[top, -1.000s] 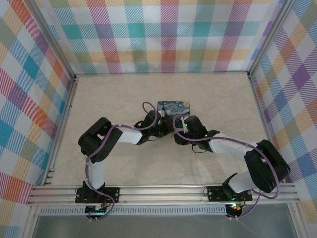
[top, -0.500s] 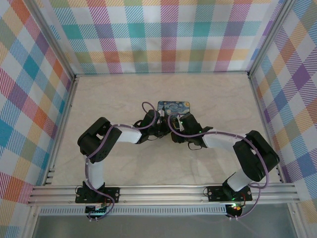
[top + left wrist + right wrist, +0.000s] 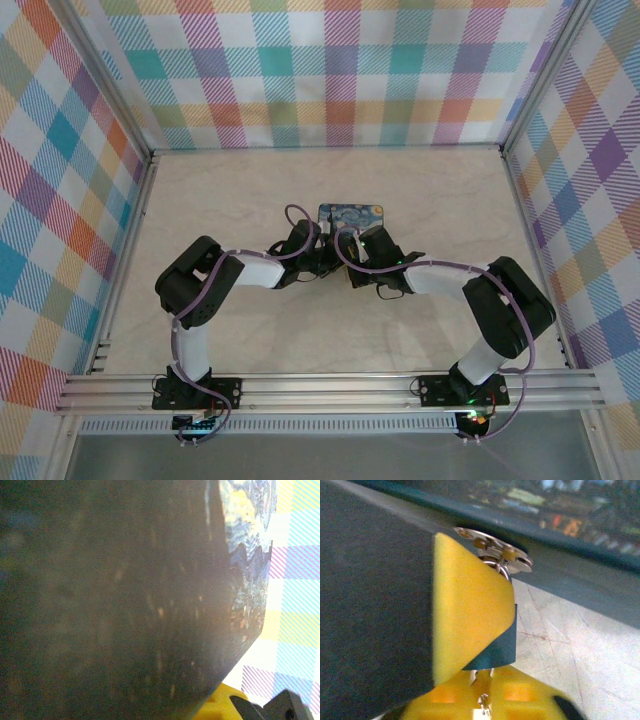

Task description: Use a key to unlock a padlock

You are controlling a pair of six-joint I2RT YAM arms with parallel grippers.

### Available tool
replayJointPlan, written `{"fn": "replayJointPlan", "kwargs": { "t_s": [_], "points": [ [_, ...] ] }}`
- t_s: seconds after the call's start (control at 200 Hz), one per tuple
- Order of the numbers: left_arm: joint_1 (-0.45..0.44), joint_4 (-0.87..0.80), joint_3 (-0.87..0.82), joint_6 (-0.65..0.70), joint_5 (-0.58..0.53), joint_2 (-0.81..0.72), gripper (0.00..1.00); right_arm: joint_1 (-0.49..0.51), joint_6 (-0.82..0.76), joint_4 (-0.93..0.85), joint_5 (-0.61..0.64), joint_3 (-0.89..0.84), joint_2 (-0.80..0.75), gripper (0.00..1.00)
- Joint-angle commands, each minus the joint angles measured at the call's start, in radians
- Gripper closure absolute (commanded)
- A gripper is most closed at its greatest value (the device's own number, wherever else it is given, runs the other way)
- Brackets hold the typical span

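In the top view my left gripper (image 3: 323, 262) and right gripper (image 3: 349, 268) meet tip to tip just in front of a small painted box (image 3: 352, 212). The padlock is hidden between them. In the right wrist view the box's silvery latch and the padlock's shackle show past the tip of my yellow finger (image 3: 470, 610), and the jaws are pressed together on a key. A dark brownish blur takes up most of the left wrist view, with a bit of yellow finger (image 3: 225, 706) at the bottom. That gripper's jaws stand shut.
The painted box stands on the pale marbled table (image 3: 240, 190), right behind the grippers. Checked walls and metal posts close in three sides. The rail (image 3: 330, 390) with both arm bases runs along the near edge.
The right gripper has closed from part open to shut. The right arm's elbow and forearm have swung left, toward the centre. The left arm has hardly moved.
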Motion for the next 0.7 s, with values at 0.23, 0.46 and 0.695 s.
{"fn": "replayJointPlan", "kwargs": {
  "t_s": [0.23,0.46,0.695],
  "points": [
    [0.012,-0.027,-0.023,-0.020,0.010,-0.030,1.00,-0.009,-0.030,0.038,-0.062,0.010,0.020,1.00],
    [0.009,0.017,-0.057,-0.036,0.053,-0.014,1.00,-0.029,-0.042,0.046,-0.139,0.021,0.024,1.00],
    [0.014,-0.050,-0.081,-0.027,0.018,-0.057,0.66,-0.034,-0.099,-0.022,-0.117,0.047,0.004,1.00]
  ]
}}
